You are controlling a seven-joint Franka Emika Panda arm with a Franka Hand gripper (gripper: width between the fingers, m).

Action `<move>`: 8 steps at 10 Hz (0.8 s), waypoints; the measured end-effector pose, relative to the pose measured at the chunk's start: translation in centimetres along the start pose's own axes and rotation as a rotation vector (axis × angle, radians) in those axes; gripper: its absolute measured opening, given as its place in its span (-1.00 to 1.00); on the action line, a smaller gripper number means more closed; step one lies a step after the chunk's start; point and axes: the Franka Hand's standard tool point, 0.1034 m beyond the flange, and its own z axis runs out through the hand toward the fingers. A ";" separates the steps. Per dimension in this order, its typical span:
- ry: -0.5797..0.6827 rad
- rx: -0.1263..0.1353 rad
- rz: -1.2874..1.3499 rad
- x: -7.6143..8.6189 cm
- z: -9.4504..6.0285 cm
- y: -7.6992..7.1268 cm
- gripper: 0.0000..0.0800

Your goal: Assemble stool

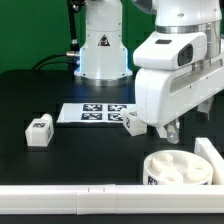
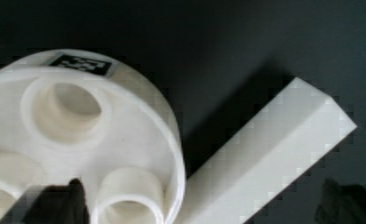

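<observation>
Pincer (image 1: 168, 134) hovers above the seat (image 1: 185, 166) (jaws apparently apart).

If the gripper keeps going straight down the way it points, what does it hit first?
Most likely the round white plastic disc seat: the open gripper hangs over its rim. Depth is unclear, so one finger might miss and reach the black table.
</observation>
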 end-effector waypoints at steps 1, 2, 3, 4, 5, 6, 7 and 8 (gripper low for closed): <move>0.001 -0.002 0.019 0.0 0.0 -0.1 0.62; 0.009 -0.022 0.171 -0.2 -0.2 -1.4 0.62; -0.001 -0.023 0.263 -1.0 -0.3 -2.6 0.62; -0.006 -0.022 0.283 -1.4 -0.3 -2.8 0.62; 0.008 -0.016 0.321 -1.5 -0.4 -2.4 0.62; 0.028 -0.010 0.395 -1.0 -0.5 -2.6 0.62; 0.027 -0.007 0.461 -1.0 -0.4 -2.8 0.62; 0.027 -0.006 0.512 -1.0 -0.4 -2.8 0.62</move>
